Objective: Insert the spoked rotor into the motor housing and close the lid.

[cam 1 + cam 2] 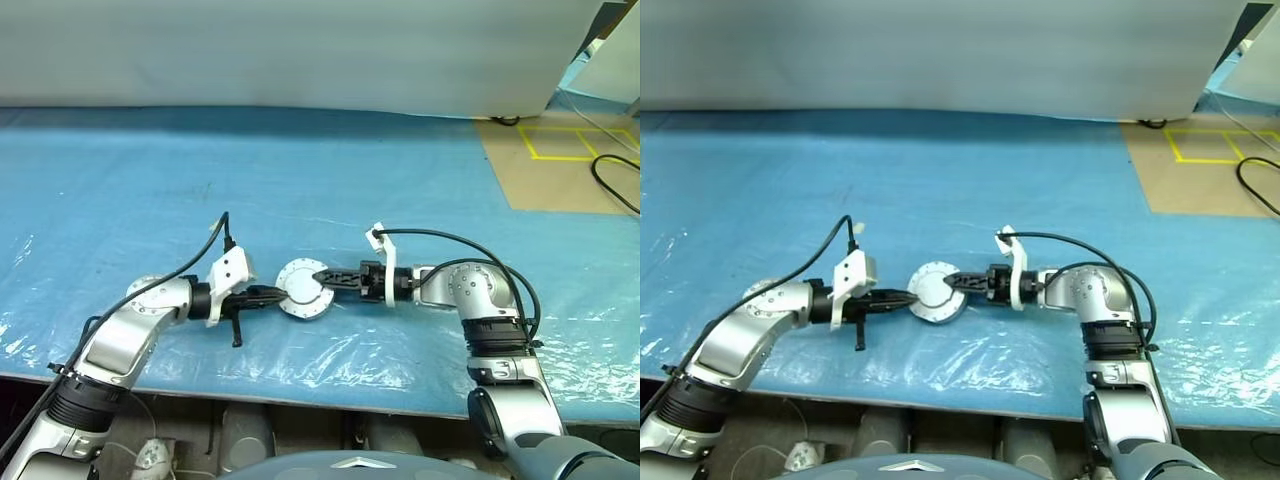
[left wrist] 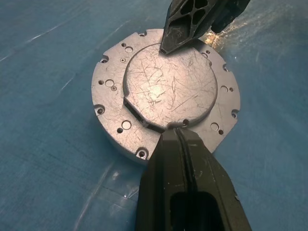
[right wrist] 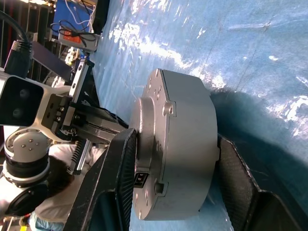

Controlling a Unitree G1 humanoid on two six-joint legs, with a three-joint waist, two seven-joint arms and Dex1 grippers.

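Left eye view shows the two arms meeting near the front edge of the counter [image 1: 150,180], which is covered in a blue plastic sheet. The motor housing [image 1: 304,290] is held above the sheet between them, a round grey metal body with its lid [image 2: 168,89] already on top: the raised, scratched disc in the middle of the upper face, ringed by a flange of small holes.

The left claw [image 1: 276,294] comes in from the left with its two black fingers pressed together, nothing between them; in the left wrist view their tip rests at the near edge of the lid's raised disc. The right claw [image 1: 322,276] reaches in from the right. In the right wrist view its fingers [image 3: 108,183] are spread around the assembly, one on the top face and one on the underside, clamping the housing across its thickness.

Farther back the blue sheet runs bare to a pale wall. At the far right lies brown flooring [image 1: 560,180] marked with yellow tape, with a black cable [image 1: 612,185] curling across it.
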